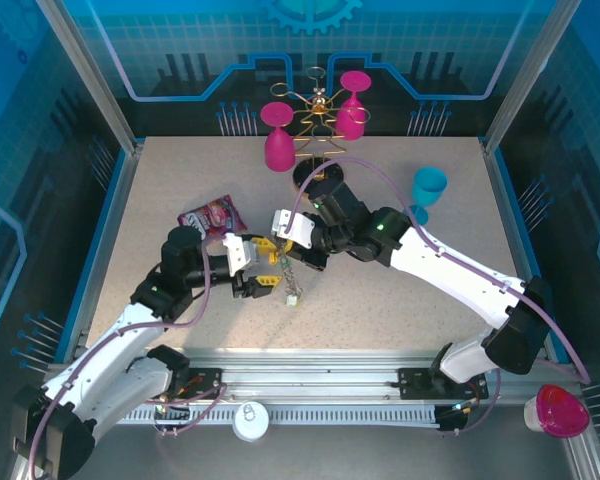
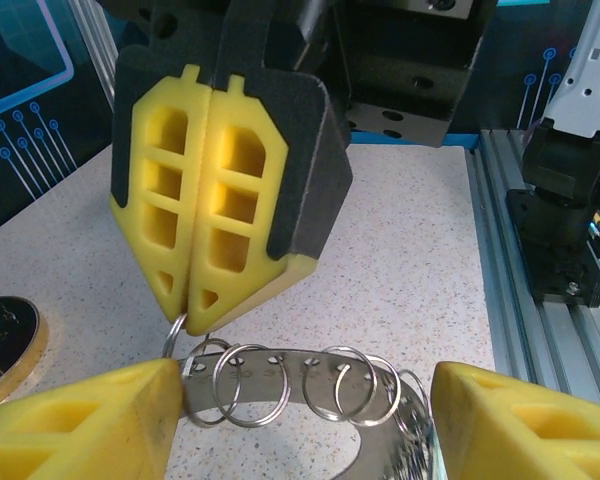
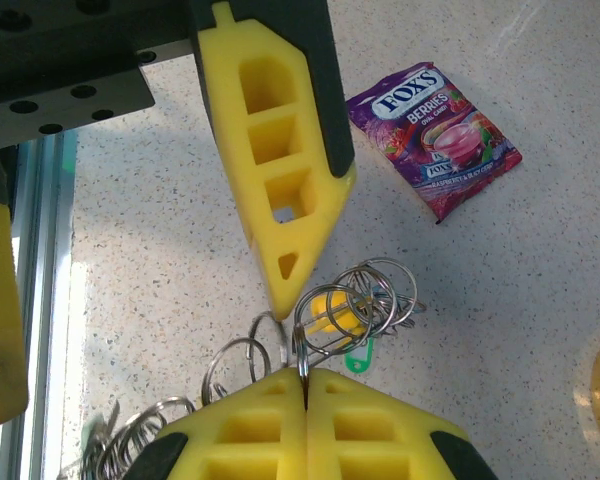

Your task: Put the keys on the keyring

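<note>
The keyring (image 2: 280,368), a curved metal strip strung with small wire loops, is hanging over the middle of the table (image 1: 400,300), between the two hands, with its loose end dangling toward the near side (image 1: 290,282). Among the loops a yellow key (image 3: 332,310) and a green key (image 3: 358,352) are showing. They seem to be hanging from the bunch, though whether they are properly threaded is too tangled to tell.

The right hand (image 2: 190,312) is reaching in from the far right with its fingers pressed together, pinching the keyring by one thin loop. The left hand (image 2: 307,374) is sitting just near and left of it with its fingers spread wide. The strip is lying between them and one finger is touching its end.

Judging by this, the work is partway along at best: some keys are looking attached, and the hands are sorting out loops rather than finishing. Any other keys are hidden or too small to make out. A candy bag (image 1: 212,215) is lying to the far left, apart from the work.
</note>
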